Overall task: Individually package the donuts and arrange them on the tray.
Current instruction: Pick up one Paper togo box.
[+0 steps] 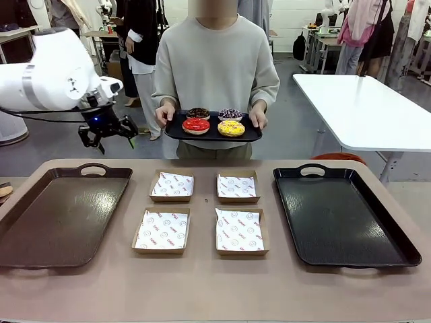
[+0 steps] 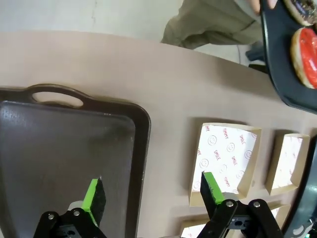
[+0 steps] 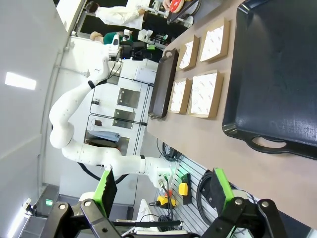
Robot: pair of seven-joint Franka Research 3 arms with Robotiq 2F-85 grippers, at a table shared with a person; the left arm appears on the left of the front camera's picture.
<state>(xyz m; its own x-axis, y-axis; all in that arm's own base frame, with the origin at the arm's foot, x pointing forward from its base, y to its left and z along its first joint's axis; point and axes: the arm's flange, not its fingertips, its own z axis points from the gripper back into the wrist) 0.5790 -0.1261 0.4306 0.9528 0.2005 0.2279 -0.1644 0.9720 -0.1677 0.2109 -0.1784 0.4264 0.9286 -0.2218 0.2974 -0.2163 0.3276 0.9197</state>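
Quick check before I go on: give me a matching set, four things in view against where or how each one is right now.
Things:
1 red donut
2 brown tray
3 black table tray
4 left gripper

States:
A open, raised, empty
B on the table, robot's right
C on the person's held tray
D on the table, robot's left

Pairs: 1-C, 2-D, 3-B, 4-A.
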